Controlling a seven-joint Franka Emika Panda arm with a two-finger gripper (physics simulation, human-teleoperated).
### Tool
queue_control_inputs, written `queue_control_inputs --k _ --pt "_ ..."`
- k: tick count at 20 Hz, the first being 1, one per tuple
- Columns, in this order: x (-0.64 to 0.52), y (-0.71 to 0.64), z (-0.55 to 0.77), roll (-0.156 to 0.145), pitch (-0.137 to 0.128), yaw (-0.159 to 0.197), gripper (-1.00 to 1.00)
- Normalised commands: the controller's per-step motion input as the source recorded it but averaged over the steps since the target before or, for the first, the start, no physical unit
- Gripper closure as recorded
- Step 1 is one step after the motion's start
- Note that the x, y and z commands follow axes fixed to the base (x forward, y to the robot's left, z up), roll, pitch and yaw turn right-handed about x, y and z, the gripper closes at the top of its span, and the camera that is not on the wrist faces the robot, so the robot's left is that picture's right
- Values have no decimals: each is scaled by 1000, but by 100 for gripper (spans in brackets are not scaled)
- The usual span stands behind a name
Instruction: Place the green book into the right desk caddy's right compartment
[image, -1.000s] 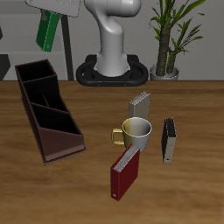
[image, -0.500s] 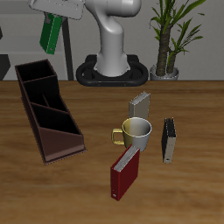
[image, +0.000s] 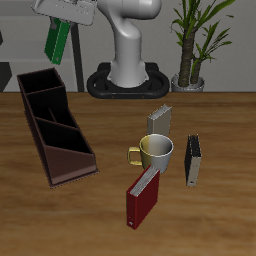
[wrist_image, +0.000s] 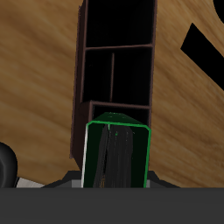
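The gripper (image: 62, 22) is clamping the green book (image: 57, 39) — rigid, light (likely slick-covered) — hanging below the jaws, above the caddy (wrist_image: 116, 74).

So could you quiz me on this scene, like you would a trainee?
1. True or false: the green book lies on the table.
2. What does the hand hold? A) the mug B) the green book C) the red book
3. Fill in: the green book hangs above the right desk ____.

Key:
1. False; it is held in the air.
2. B. The mug and the red book stand on the table.
3. caddy; the wrist view looks past the book down into its compartments.
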Motion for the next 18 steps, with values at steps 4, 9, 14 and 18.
queue_control_inputs --k 4,9,14,18 --pt "48 -66 -52 -17 5 -17 100" --pt "87 -89 -57 -16 14 -19 100" --pt "75 -39 -82 -8 21 -28 100" --pt "77 -52 -127 7 20 4 100"
